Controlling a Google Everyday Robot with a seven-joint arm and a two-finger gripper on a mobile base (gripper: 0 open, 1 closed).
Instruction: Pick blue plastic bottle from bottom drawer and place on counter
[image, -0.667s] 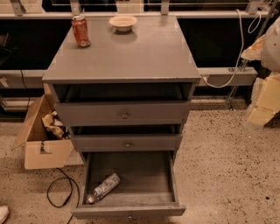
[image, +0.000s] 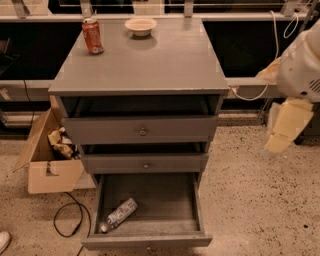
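The blue plastic bottle (image: 118, 215) lies on its side in the front left of the open bottom drawer (image: 150, 242), cap toward the front left. The drawer is pulled far out and is dark inside. The counter (image: 150, 65) is the flat grey top of the cabinet. My gripper (image: 281, 134), pale yellow under a white arm, hangs in the air at the right of the cabinet. It is higher than the counter, well apart from the bottle, and holds nothing that I can see.
An orange-red soda can (image: 92, 36) and a small bowl (image: 141, 26) stand at the back of the counter. The two upper drawers are slightly open. A cardboard box (image: 47, 170) and a black cable (image: 67, 222) lie on the floor left of the cabinet.
My gripper has moved a little left and down, toward the cabinet. The bottle, drawers, can and bowl have not moved.
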